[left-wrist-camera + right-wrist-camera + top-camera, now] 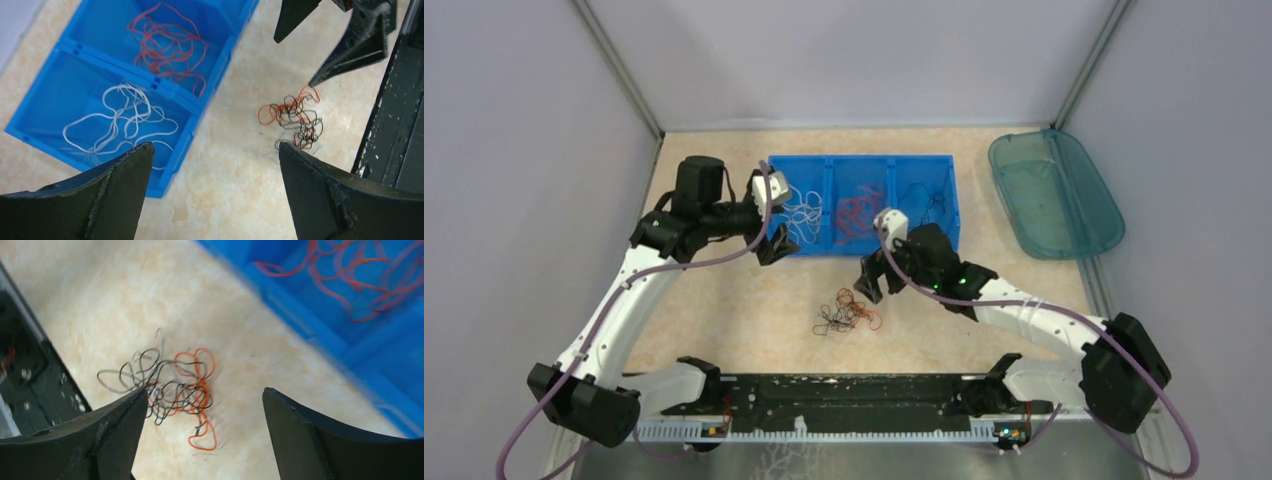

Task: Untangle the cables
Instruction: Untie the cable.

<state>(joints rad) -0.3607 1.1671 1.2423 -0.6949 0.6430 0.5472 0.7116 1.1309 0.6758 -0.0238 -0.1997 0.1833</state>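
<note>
A tangle of red-orange and black cables (847,315) lies on the table in front of the blue three-part bin (860,250). It also shows in the left wrist view (295,119) and the right wrist view (172,387). In the bin, white cables (799,218) fill the left part, red-orange cables (856,214) the middle, black cables (926,203) the right. My left gripper (774,242) (214,146) is open and empty over the bin's front left corner. My right gripper (879,284) (205,391) is open and empty just above the tangle, not touching it.
A teal translucent tray (1054,192) lies at the back right. A black rail (854,392) runs along the near edge between the arm bases. Grey walls close in the left, back and right sides.
</note>
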